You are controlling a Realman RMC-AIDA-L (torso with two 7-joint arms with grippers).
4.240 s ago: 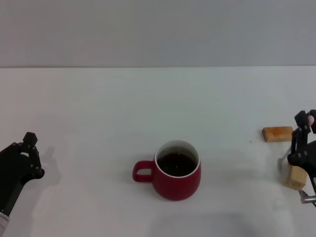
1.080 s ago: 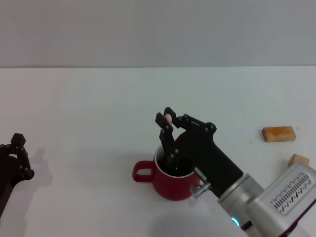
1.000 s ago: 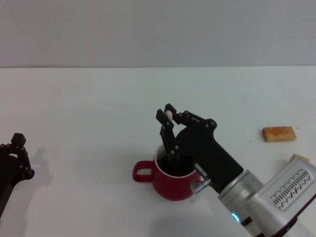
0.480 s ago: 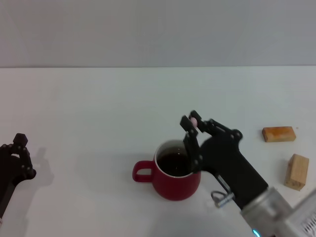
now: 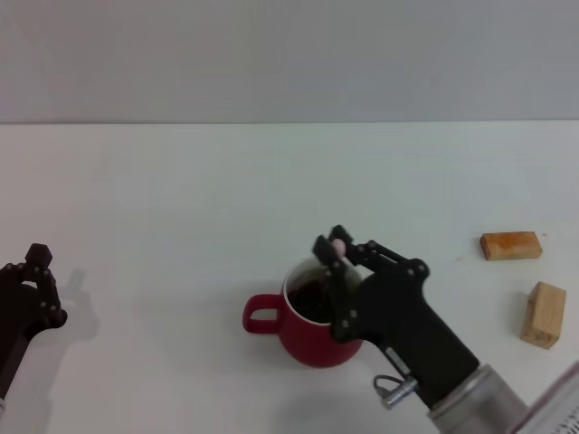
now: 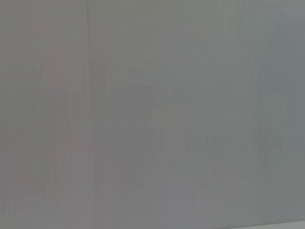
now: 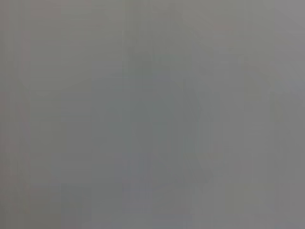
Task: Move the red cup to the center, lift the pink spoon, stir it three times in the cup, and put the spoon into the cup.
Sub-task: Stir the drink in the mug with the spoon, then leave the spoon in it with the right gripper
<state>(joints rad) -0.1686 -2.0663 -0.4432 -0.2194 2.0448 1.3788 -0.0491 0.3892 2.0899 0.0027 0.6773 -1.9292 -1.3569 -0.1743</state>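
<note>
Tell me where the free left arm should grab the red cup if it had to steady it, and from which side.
Best bet is the loop handle of the red cup. It sticks out toward the robot's left, facing the idle left gripper near the table's left edge, so a sideways approach from there looks open. The right gripper hangs over the rim holding the pink spoon, so coming from above or from the right looks blocked.

Head view bright, even, diffuse light; white table (image 5: pixel 181 199) slightly washed out, no glare. Soft faint shadow beside left gripper (image 5: pixel 36 280) at lower left. Both wrist views featureless blurred grey.
</note>
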